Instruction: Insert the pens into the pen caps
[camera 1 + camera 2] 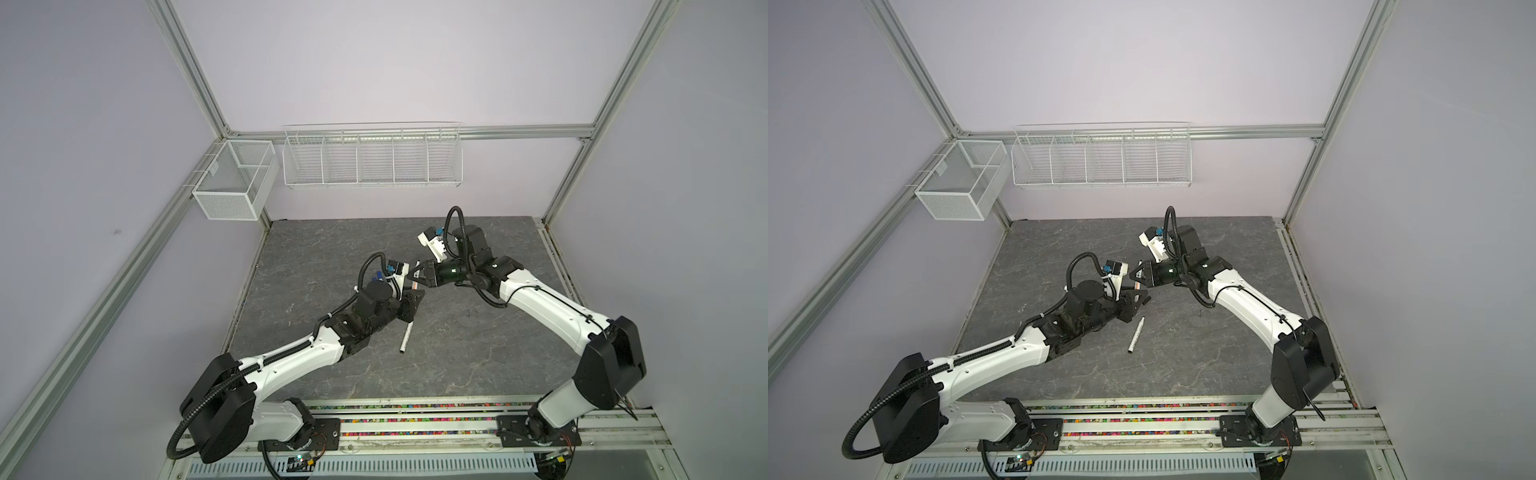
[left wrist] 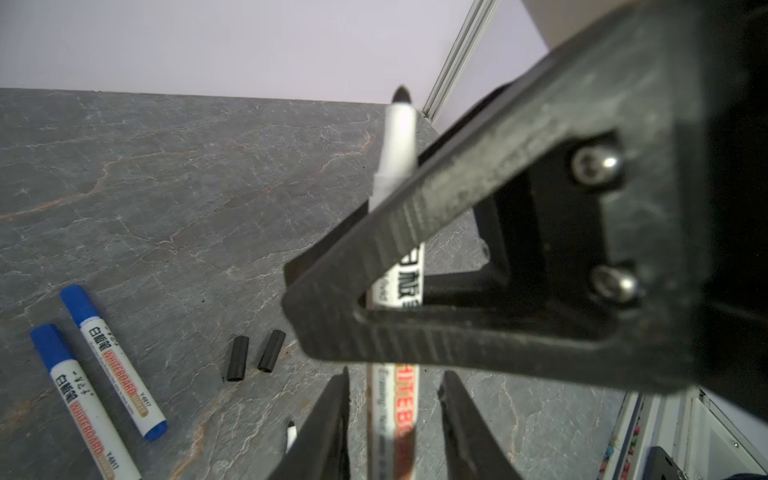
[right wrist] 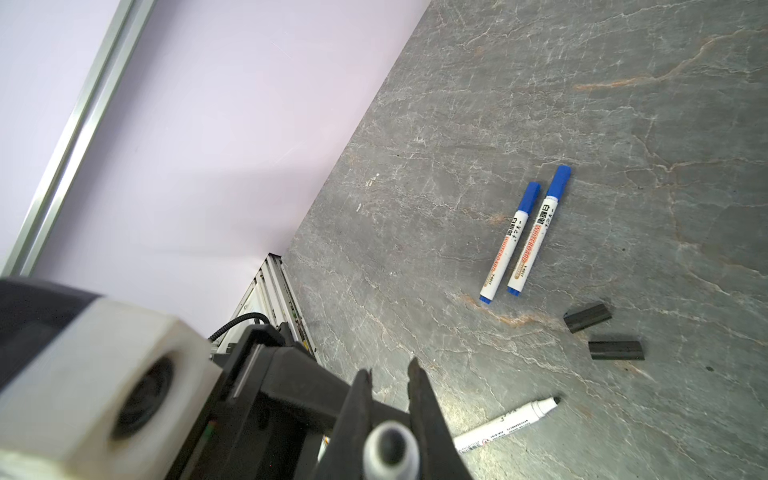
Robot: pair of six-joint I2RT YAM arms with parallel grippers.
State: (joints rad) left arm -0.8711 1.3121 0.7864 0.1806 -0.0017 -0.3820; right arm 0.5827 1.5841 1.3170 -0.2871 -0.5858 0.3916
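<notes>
Light was even and diffuse, seemingly from overhead; walls read bright. In both top views the arms cast only faint, soft shadows on the table (image 1: 457, 374). Frame posts (image 1: 188, 66) splayed and bowed toward the edges, and fine detail was slightly smeared.

Right wrist view: camera housing (image 3: 104, 374), right end effector (image 3: 390, 372) and held pen (image 3: 390, 453) were out of focus; the table beyond was sharp.

Left wrist view: that end effector's finger (image 2: 478, 216) was blurred; capped blue pens (image 2: 112, 365) were crisp.

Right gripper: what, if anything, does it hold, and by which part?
An uncapped pen, clamped by the right gripper across the barrel just behind the white nib section.
</notes>
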